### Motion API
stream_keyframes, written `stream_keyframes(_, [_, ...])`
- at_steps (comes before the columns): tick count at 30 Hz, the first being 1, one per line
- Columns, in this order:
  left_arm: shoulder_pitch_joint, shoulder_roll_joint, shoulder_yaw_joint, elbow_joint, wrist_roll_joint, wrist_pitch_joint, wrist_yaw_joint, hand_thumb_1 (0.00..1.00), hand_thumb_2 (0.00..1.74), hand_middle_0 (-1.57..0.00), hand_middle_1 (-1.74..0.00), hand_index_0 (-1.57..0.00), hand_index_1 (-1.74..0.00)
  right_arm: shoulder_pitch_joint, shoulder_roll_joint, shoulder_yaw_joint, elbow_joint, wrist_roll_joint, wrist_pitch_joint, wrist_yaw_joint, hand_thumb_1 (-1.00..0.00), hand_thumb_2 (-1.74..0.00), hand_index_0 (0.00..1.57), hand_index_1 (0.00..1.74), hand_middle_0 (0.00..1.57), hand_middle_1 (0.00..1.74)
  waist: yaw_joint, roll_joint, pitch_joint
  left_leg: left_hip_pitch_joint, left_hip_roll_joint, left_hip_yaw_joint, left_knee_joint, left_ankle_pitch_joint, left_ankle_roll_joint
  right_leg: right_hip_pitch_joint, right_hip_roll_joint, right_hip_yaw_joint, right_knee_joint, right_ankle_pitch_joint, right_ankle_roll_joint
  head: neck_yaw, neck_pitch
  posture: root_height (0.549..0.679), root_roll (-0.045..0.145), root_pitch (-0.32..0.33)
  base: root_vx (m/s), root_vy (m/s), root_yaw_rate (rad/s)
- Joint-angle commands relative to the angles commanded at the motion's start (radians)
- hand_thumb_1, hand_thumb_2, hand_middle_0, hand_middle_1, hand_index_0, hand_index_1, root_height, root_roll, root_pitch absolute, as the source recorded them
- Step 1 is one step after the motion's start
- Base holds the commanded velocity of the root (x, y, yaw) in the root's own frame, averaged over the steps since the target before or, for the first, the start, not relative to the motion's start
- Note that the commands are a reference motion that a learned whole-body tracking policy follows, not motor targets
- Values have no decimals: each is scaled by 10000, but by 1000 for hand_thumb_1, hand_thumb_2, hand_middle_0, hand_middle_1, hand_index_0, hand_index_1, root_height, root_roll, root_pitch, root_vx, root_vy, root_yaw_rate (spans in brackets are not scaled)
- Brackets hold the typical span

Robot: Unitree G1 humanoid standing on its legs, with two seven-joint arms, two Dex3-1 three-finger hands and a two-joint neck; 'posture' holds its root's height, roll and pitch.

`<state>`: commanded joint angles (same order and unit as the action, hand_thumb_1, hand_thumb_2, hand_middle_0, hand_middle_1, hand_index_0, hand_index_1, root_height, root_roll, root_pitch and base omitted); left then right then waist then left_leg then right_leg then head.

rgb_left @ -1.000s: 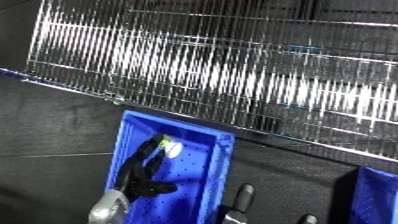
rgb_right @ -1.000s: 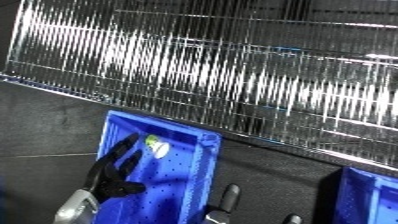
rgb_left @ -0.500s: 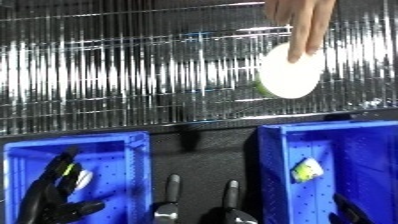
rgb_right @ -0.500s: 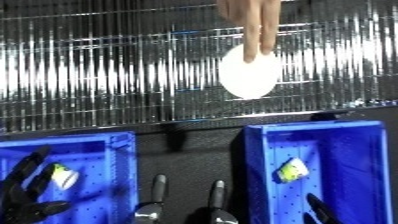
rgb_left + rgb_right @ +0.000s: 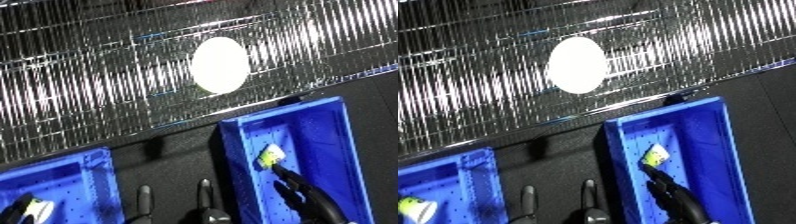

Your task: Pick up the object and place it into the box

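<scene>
Object, right bin: a small yellow-green and white item [image 5: 271,156] lies on the perforated floor of the right blue bin [image 5: 342,135], near its left wall and about halfway along its length.
Right hand: black fingers [image 5: 306,195] reach up from the near edge inside the right bin, stretched out fairly straight and narrow rather than curled; the fingertips end just beside the small item, and whether they touch it I cannot tell. Nothing is held.
Left hand: only a dark sliver [image 5: 16,206] shows at the near-left corner, inside the left blue bin [image 5: 89,175]; how its fingers are set I cannot tell.
Object, left bin: a second yellow-green and white item [image 5: 417,209] sits at the near-left corner of the view, inside the left bin, right next to that dark sliver.
Between the bins: two slim dark upright prongs [image 5: 589,192] rise from the near edge over the black surface [image 5: 182,155], side by side, in the gap separating the two bins.
Bins: both are blue with dotted floors and raised rims; they are well apart, and the whole scene looks tilted, the right bin running farther up.
Far: a shiny wire rack [image 5: 89,85] spans the width behind the bins.
White disc: a pale oval shape [image 5: 219,65] sits on the wire rack, far of the right bin's far-left corner.
</scene>
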<state>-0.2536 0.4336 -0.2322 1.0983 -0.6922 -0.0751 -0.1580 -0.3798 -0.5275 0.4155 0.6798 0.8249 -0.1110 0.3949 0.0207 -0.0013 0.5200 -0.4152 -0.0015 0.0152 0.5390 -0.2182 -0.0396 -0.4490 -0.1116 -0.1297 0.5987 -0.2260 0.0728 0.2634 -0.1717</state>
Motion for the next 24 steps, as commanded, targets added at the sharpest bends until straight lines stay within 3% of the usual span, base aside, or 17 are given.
stream_keyframes(5, [595, -103, 186, -68, -201, -343, 110, 0, 0, 0, 0, 0, 0, 755, -525, -267, -3655, -49, -704, -723, 0, 0, 0, 0, 0, 0, -332, -96, 0, -104, 137, 179, 35, 5, 7, -181, 109, 151, 97, -79, -17, -740, 456, 648, 37, 85, 7, 39, -172])
stream_keyframes(10, [760, -219, 351, 114, -165, -575, 72, 0, 0, 0, 0, 0, 0, 768, -842, -919, -5661, -423, -1423, -944, 0, 0, 0, 0, 0, 0, -488, -136, 0, -213, 252, 287, 83, -30, -6, -328, 152, 209, 201, -143, 12, -949, 881, 647, 36, 94, 4, 12, -85])
stream_keyframes(17, [674, -256, 366, 279, 0, -672, -33, 0, 0, 0, 0, 0, 0, -12, -1211, -1398, -7156, -793, -1424, -1349, 0, 0, 0, 0, 0, 0, -465, -114, 0, -302, 298, 340, 107, -52, -36, -381, 125, 147, 228, -176, 7, -961, 864, 647, 36, 101, 5, -1, 8])
stream_keyframes(24, [557, -323, 285, 266, 116, -519, 40, 0, 0, 0, 0, 0, 0, -691, -1267, -1786, -7395, -1178, -1439, -2294, 0, 0, 0, 0, 0, 0, -378, -36, 0, -358, 264, 329, 206, -93, -23, -378, 73, 79, 278, -195, -34, -811, 690, 647, 40, 101, 27, 3, 48])
